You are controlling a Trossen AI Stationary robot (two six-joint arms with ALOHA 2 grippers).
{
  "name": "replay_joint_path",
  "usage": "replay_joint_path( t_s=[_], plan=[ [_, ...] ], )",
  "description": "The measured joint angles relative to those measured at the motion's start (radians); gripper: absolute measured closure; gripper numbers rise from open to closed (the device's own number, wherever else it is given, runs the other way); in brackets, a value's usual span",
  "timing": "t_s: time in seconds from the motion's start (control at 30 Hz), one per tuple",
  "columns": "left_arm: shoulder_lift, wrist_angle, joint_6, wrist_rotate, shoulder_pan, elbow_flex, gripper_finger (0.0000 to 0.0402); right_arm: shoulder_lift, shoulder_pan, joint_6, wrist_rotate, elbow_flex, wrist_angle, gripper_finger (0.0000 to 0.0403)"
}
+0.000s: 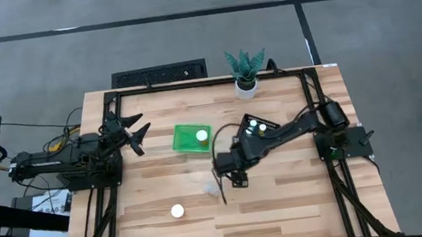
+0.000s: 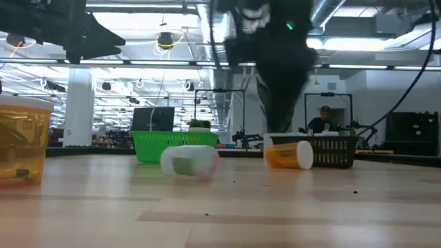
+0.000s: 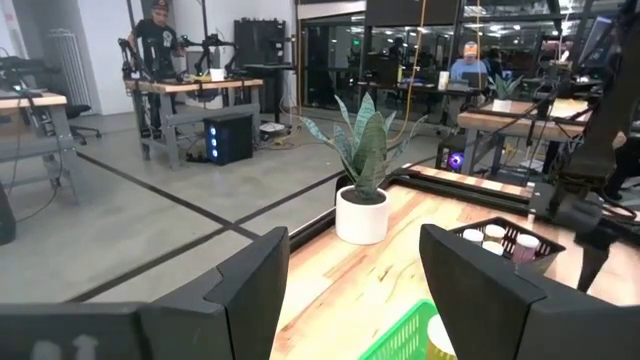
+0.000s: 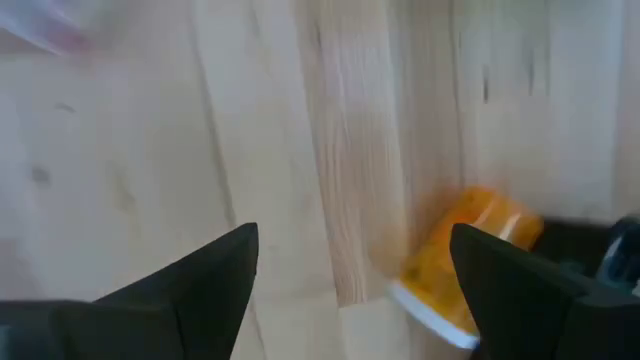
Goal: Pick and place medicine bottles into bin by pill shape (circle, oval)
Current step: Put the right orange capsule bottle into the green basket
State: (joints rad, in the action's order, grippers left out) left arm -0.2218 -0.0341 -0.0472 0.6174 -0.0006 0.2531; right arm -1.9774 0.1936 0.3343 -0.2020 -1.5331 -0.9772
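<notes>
The right tool hangs over the middle of the pale wooden counter, pointing down. Its two dark fingers are spread wide apart with nothing between them. A small orange medicine bottle with a white cap lies on its side on the counter, right next to one finger. A cloudy white bottle lies on its side near it. Another bottle with a white cap stands alone, closer to the counter's front edge.

The green plastic basket holds one white-capped bottle. The black basket holds a few more bottles.

The left tool waits at the counter's left side, raised, fingers spread open and holding nothing.
</notes>
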Motion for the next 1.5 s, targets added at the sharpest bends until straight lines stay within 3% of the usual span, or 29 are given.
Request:
replay_joint_path(
  t_s=[0.2, 0.73, 1.5],
  plan=[
    [0.000, 0.000, -0.010, 0.000, 0.000, 0.000, 0.0182, 0.071, 0.005, 0.113, -0.037, 0.177, 0.120, 0.0061],
    [0.000, -0.008, -0.009, 0.000, 0.000, 0.000, 0.0182, 0.231, 0.017, 0.261, -0.117, 0.408, 0.191, 0.0065],
    [0.000, -0.007, -0.002, 0.000, 0.000, 0.000, 0.0182, 0.232, 0.013, 0.240, -0.143, 0.474, 0.316, 0.0067]
  ],
)
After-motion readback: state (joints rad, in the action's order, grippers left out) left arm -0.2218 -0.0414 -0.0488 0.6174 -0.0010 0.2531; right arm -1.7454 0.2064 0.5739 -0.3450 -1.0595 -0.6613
